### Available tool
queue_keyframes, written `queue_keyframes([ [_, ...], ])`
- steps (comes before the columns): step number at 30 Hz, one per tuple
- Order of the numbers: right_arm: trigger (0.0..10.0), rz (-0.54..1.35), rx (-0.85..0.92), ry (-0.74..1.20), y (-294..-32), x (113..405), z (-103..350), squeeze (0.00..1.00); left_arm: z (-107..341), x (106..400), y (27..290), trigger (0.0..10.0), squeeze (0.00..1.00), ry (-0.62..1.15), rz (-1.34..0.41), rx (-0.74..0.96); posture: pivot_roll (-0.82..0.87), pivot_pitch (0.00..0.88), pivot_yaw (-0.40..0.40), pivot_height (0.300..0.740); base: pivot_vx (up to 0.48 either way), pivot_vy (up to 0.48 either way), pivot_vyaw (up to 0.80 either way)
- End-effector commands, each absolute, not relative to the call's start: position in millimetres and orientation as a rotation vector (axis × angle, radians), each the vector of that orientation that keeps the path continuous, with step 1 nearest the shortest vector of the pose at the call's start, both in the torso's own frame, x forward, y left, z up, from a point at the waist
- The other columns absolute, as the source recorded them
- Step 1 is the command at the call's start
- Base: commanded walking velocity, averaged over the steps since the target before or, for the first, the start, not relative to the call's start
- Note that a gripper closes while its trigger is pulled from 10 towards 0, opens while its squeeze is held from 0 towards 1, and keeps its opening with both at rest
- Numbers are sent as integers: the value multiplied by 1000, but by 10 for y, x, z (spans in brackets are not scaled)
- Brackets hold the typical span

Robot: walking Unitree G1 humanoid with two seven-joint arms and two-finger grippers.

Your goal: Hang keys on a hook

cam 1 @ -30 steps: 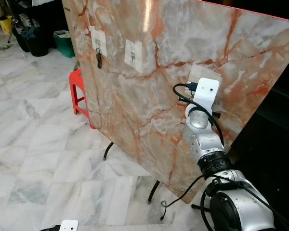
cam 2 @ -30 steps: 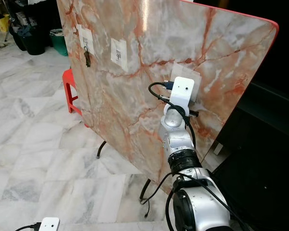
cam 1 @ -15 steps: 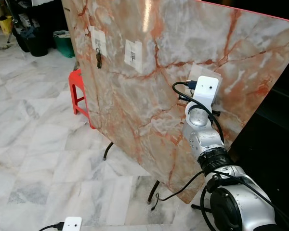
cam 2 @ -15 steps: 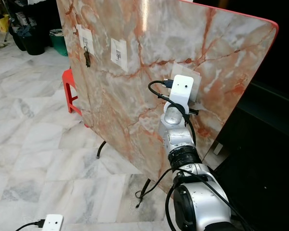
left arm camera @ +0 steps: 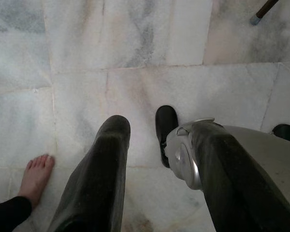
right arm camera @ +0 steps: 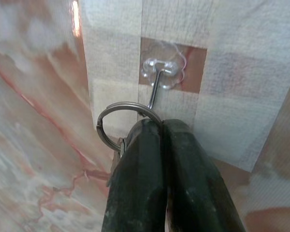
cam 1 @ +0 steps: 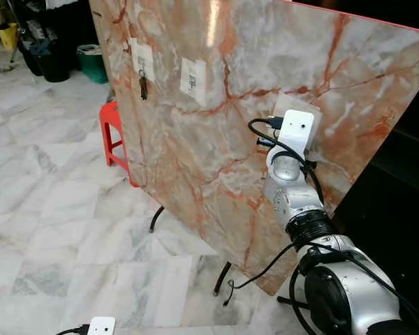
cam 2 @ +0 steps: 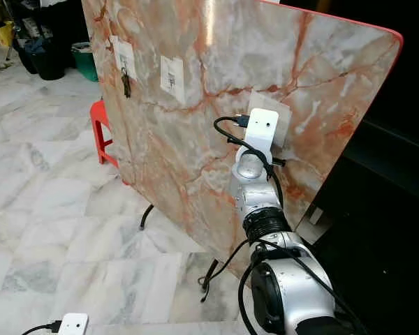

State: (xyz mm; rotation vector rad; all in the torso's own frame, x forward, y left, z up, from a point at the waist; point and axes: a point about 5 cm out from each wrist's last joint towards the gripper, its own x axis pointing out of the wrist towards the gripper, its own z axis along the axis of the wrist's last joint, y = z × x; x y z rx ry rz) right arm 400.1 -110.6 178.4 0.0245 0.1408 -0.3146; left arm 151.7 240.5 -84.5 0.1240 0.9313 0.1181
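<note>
A metal key ring (right arm camera: 117, 123) is pinched between the black fingers (right arm camera: 145, 159) of my right gripper (right arm camera: 162, 124), which is shut on it. The ring's top edge sits against the lower tip of a clear suction hook (right arm camera: 160, 77), which is stuck in a taped patch on the tilted marble board (cam 1: 237, 63). From the head, my right arm (cam 1: 293, 188) reaches up to that patch, and its white wrist block (cam 1: 295, 131) hides the fingers. My left gripper (left arm camera: 157, 140) hangs open above the floor.
Two more taped hooks are on the board: the far-left one holds a dark key bunch (cam 1: 143, 85), the middle one (cam 1: 193, 80) is bare. A red stool (cam 1: 114, 132) stands behind the board. A person's bare foot (left arm camera: 36, 175) is on the floor near my left hand.
My right wrist has stayed almost still at the taped patch. The loose cable under the arm has swung. The key ring stays held.
</note>
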Motion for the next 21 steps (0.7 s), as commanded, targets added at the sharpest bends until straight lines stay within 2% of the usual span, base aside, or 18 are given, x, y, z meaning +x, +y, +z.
queue_keyframes([
  [1, 10000, -323, 29, 140, -1150, 4031, 1843, 0, -852, 1501, 2403, 10000, 0, 935, 123, 112, 68, 0, -80, 740, 0, 0, 0],
  [13, 10000, -322, 41, 170, -1166, 4026, 1784, 0, -842, 1617, 2285, 10000, 0, 929, 106, 109, 67, 0, -80, 740, 0, 0, 0],
  [21, 10000, -324, 51, 180, -1185, 4030, 1772, 0, -885, 1466, 2330, 10000, 0, 948, 109, 111, 68, 0, -79, 740, 0, 0, 0],
])
